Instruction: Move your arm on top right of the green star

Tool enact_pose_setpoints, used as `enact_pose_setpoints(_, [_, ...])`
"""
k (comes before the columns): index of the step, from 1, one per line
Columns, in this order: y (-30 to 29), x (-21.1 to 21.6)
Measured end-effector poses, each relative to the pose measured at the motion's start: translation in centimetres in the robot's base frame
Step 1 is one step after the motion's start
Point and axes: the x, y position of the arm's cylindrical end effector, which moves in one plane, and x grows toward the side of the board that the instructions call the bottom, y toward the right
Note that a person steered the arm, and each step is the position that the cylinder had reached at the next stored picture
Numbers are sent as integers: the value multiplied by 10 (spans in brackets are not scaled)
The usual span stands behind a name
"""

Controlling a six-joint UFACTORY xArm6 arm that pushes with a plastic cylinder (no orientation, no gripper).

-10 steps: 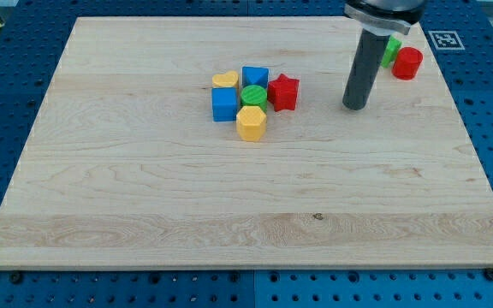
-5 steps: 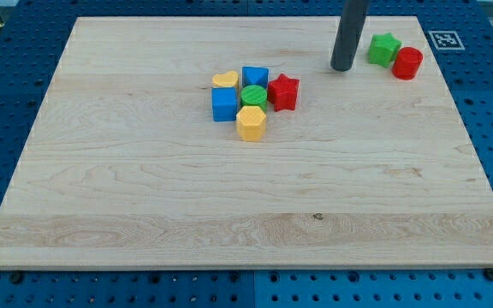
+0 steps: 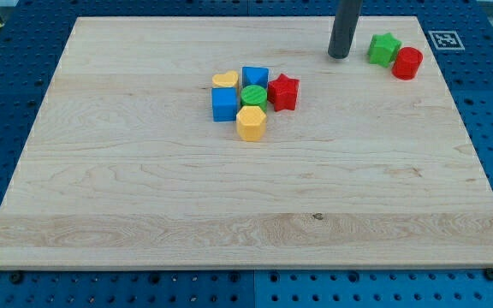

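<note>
My tip [image 3: 339, 56] stands near the desk's [image 3: 144, 214] top edge, left of the green star [image 3: 384, 49] beside a red cylinder [image 3: 407, 63], apparently skirting it toward its top-right; no jaws fitted.

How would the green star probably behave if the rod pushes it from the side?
The green star looks rigid and squat, so it would likely slide rather than tip. Its points may make it turn. The red cylinder looks to be touching it, so probably both move. My tip stands to its left.
</note>
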Motion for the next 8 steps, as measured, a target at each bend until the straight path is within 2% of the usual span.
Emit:
enact_pose_setpoints(4, [4,-32])
enact_pose_setpoints(5, [23,-44])
enact_pose_setpoints(8, [88,-44])
